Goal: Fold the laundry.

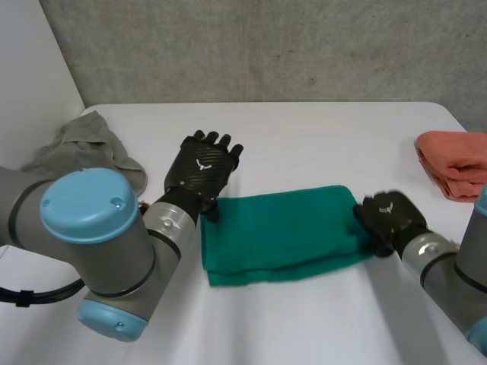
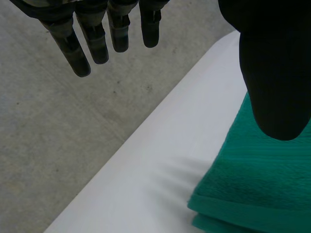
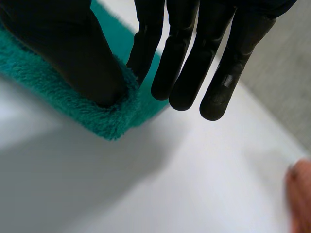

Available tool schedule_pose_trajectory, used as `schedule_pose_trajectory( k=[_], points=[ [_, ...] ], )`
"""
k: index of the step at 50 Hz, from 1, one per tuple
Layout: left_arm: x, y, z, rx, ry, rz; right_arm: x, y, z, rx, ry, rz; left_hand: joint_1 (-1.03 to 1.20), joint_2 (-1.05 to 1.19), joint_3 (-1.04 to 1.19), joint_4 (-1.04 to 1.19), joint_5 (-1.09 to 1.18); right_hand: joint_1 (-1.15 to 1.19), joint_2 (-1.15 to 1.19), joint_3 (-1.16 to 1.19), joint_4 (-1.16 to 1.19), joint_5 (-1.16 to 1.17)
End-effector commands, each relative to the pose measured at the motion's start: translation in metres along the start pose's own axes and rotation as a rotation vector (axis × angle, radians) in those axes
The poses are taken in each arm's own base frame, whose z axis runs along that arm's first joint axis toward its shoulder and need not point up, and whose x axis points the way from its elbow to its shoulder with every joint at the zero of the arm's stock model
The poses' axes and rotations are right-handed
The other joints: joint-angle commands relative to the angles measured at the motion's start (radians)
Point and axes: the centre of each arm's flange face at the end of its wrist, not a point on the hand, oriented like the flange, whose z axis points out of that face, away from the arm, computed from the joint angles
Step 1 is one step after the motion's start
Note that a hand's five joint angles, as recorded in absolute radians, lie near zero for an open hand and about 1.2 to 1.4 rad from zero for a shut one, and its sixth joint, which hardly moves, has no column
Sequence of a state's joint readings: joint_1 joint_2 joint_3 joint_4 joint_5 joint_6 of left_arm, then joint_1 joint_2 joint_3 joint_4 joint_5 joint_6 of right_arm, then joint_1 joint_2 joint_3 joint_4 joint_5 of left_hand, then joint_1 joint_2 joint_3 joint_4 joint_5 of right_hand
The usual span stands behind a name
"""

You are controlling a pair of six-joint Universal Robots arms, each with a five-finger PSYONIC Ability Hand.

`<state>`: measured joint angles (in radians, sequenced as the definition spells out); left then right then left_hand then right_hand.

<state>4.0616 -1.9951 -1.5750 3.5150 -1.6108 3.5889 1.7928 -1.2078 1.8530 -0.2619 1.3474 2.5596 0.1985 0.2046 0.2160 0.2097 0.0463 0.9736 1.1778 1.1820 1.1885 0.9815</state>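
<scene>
A green towel (image 1: 281,228), folded into a rectangle, lies flat in the middle of the white table (image 1: 319,137). My left hand (image 1: 202,171) hovers at the towel's far left corner with its fingers (image 2: 97,43) straight and apart and nothing in them; the towel's (image 2: 257,184) folded edge lies under its thumb side. My right hand (image 1: 388,217) is at the towel's right edge. In the right wrist view its thumb (image 3: 73,58) presses into the towel's (image 3: 107,121) fluffy corner against the nearest straight finger, pinching it.
A crumpled grey cloth (image 1: 87,148) lies at the table's far left. A folded orange towel (image 1: 456,163) sits at the far right edge, also visible beyond my right fingertips (image 3: 301,194). The table's far edge and grey wall (image 2: 48,121) lie beyond my left hand.
</scene>
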Motion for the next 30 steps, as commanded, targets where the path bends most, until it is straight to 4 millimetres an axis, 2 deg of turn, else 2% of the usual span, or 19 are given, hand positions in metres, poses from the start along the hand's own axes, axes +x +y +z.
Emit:
schedule_pose_trajectory(
  k=[1, 2, 3, 6, 7, 11, 14, 15, 16, 18, 19, 21, 22, 26, 30],
  points=[
    [-0.028, -0.012, -0.007, 0.015, -0.070, -0.004, -0.026, -0.074, -0.003, 0.231, -0.032, -0.097, -0.003, -0.009, -0.020, -0.014, -0.025, 0.423, 0.218, 0.214, 0.208, 0.240],
    [-0.032, -0.012, -0.007, 0.013, -0.085, -0.005, -0.035, -0.080, -0.005, 0.250, -0.055, -0.106, -0.003, -0.009, -0.020, -0.014, -0.025, 0.423, 0.218, 0.214, 0.208, 0.240],
    [-0.037, -0.011, -0.008, 0.006, -0.100, -0.005, -0.056, -0.088, -0.008, 0.277, -0.115, -0.133, -0.003, -0.009, -0.020, -0.014, -0.025, 0.423, 0.218, 0.214, 0.208, 0.240],
    [-0.053, -0.011, -0.012, -0.009, -0.167, -0.007, -0.095, -0.092, -0.013, 0.312, -0.221, -0.172, -0.008, -0.015, -0.026, -0.020, -0.031, 0.423, 0.218, 0.214, 0.208, 0.240],
    [-0.055, -0.012, -0.012, -0.011, -0.182, -0.008, -0.122, -0.095, -0.022, 0.347, -0.294, -0.199, -0.009, -0.015, -0.026, -0.020, -0.031, 0.423, 0.218, 0.214, 0.208, 0.240],
    [-0.075, -0.005, -0.014, -0.054, -0.278, -0.016, -0.170, -0.098, -0.045, 0.421, -0.462, -0.244, -0.009, -0.015, -0.026, -0.020, -0.031, 0.423, 0.218, 0.214, 0.208, 0.240],
    [-0.079, -0.003, -0.014, -0.061, -0.297, -0.018, -0.180, -0.091, -0.044, 0.415, -0.517, -0.237, -0.009, -0.015, -0.026, -0.020, -0.031, 0.423, 0.218, 0.214, 0.208, 0.240],
    [-0.079, -0.004, -0.014, -0.059, -0.297, -0.018, -0.182, -0.089, -0.044, 0.417, -0.542, -0.233, -0.009, -0.015, -0.026, -0.020, -0.031, 0.319, 0.115, 0.111, 0.104, 0.137],
    [-0.079, -0.004, -0.014, -0.057, -0.297, -0.019, -0.181, -0.091, -0.044, 0.421, -0.542, -0.228, -0.009, -0.015, -0.026, -0.020, -0.031, 0.199, -0.005, -0.010, -0.016, 0.016],
    [-0.079, -0.005, -0.013, -0.053, -0.296, -0.019, -0.178, -0.093, -0.042, 0.422, -0.538, -0.207, -0.009, -0.015, -0.026, -0.020, -0.031, 0.142, -0.062, -0.066, -0.073, -0.040],
    [-0.078, -0.007, -0.012, -0.048, -0.292, -0.019, -0.169, -0.093, -0.036, 0.407, -0.518, -0.164, -0.009, -0.015, -0.026, -0.020, -0.031, 0.026, -0.179, -0.183, -0.189, -0.157],
    [-0.077, -0.009, -0.012, -0.041, -0.290, -0.021, -0.152, -0.092, -0.024, 0.375, -0.471, -0.092, -0.011, -0.018, -0.029, -0.023, -0.034, -0.375, -0.580, -0.584, -0.590, -0.558],
    [-0.076, -0.009, -0.011, -0.038, -0.288, -0.023, -0.131, -0.091, -0.014, 0.340, -0.417, -0.003, -0.011, -0.018, -0.029, -0.023, -0.034, -0.799, -1.003, -1.007, -1.014, -0.982],
    [-0.065, -0.019, -0.009, -0.002, -0.253, -0.047, -0.085, -0.097, -0.006, 0.300, -0.301, 0.215, -0.014, -0.020, -0.032, -0.026, -0.037, -0.799, -1.003, -1.007, -1.014, -0.982],
    [-0.039, -0.027, -0.006, 0.041, -0.160, -0.115, -0.065, -0.091, -0.002, 0.245, -0.274, 0.378, -0.003, -0.009, -0.020, -0.014, -0.025, -0.799, -1.003, -1.007, -1.014, -0.982]
  ],
)
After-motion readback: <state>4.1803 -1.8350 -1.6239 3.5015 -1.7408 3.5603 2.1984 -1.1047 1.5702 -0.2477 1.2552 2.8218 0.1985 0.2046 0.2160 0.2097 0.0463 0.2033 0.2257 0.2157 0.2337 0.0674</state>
